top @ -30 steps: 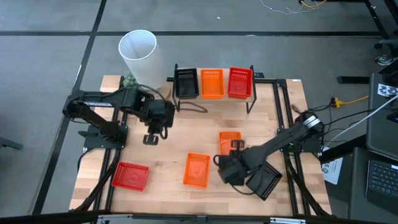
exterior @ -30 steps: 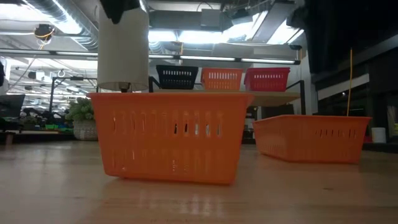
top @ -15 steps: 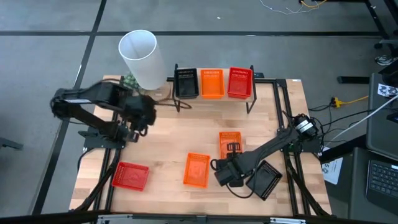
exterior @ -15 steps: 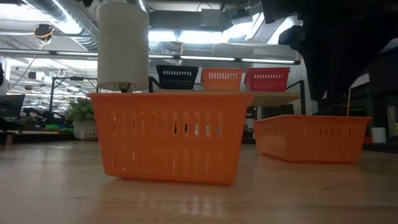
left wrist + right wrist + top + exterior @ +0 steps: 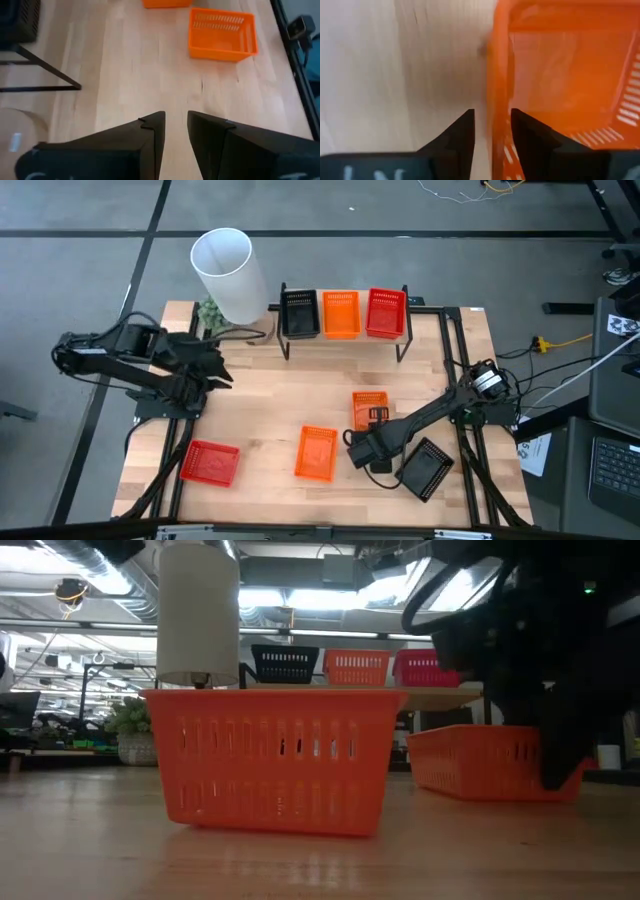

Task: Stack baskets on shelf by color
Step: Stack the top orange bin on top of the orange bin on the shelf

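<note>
The shelf (image 5: 345, 332) at the far side carries a black basket (image 5: 299, 313), an orange one (image 5: 341, 313) and a red one (image 5: 386, 312) side by side. On the table lie a red basket (image 5: 209, 463), two orange baskets (image 5: 317, 452) (image 5: 369, 410) and a black basket (image 5: 425, 469). My right gripper (image 5: 492, 114) is open and points down. One finger stands inside and one outside the near end wall (image 5: 499, 75) of the right-hand orange basket (image 5: 480, 760). My left gripper (image 5: 222, 372) hangs open over the table's left part, with nothing between its fingers (image 5: 152, 125).
A tall white cylinder (image 5: 225, 268) and a small plant (image 5: 208, 310) stand at the far left corner beside the shelf. The black basket lies just right of my right gripper. Bare wood (image 5: 280, 390) stretches between the shelf and the loose baskets.
My left gripper has drawn back from the table's middle toward its left edge, tipping up as it went. My right gripper has sunk over the near end of the right-hand orange basket, until its fingers stand either side of that wall. No basket has moved.
</note>
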Controlling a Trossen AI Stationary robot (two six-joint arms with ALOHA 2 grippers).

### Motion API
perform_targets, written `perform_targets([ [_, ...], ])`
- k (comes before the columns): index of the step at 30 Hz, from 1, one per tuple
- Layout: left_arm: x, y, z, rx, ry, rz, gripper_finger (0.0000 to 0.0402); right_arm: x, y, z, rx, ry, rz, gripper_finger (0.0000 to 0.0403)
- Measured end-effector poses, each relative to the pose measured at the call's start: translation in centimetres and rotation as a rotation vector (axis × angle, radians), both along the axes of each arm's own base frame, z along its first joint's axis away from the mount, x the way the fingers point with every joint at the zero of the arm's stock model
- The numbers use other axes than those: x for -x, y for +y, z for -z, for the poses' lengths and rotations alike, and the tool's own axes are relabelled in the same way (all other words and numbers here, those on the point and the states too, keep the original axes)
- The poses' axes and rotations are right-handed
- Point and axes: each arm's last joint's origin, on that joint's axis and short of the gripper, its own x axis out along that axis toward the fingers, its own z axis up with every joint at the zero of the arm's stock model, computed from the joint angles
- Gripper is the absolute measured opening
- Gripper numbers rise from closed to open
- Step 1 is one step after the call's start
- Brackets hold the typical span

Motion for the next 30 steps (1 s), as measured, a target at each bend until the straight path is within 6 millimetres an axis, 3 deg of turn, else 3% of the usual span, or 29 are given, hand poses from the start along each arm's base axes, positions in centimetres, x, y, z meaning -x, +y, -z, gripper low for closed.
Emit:
perform_targets([
  [7, -0.2, 0.0, 4.6, 0.022, 0.007, -0.023, 0.0074, -0.7, 0.4, -1.1, 0.087, -0.085, -0.012, 0.0017],
  [13, -1.1, -0.1, 7.3, 0.024, 0.016, -0.026, 0.0074, -0.8, 0.9, -3.6, 0.115, -0.047, 0.008, 0.0003],
  [18, -1.6, -0.2, 8.3, 0.027, -0.009, -0.025, 0.0074, -1.1, 1.5, -8.1, 0.197, -0.067, 0.015, 0.0002],
  [23, -2.1, -0.2, 8.9, 0.031, -0.049, -0.024, 0.0074, -1.4, 1.7, -13.5, 0.354, -0.209, -0.003, 0.0002],
  [30, -2.6, -0.3, 10.6, 0.035, -0.075, -0.021, 0.0074, -2.8, -0.8, -19.6, 0.568, -0.411, -0.034, 0.0001],
])
